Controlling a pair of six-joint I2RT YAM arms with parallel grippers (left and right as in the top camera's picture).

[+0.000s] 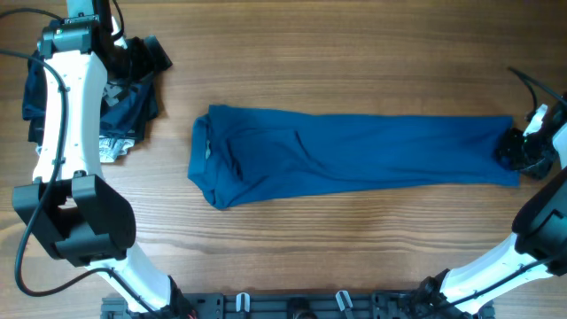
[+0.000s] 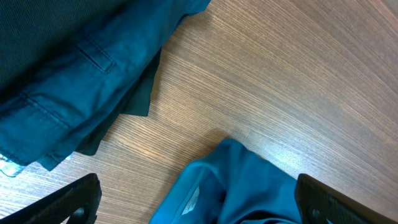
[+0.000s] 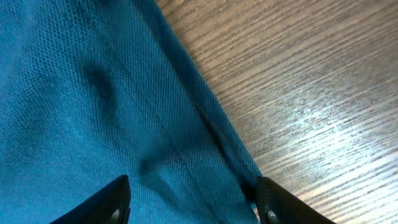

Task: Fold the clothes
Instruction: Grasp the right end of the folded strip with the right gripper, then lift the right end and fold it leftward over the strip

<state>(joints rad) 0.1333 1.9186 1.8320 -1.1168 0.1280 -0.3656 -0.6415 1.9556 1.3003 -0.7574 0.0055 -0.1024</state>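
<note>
Polo shirt [image 1: 354, 149] hem at right table [image 1: 354, 257] edge: right gripper [image 3: 193, 199] apart over it, left gripper [image 2: 199, 202] apart too. Pinch both layers squarely.

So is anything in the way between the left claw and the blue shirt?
Nothing visible is. Only bare table lies between the open left claw and the blue shirt at its collar end. The pile of dark clothes sits off to the side, not in between.
</note>
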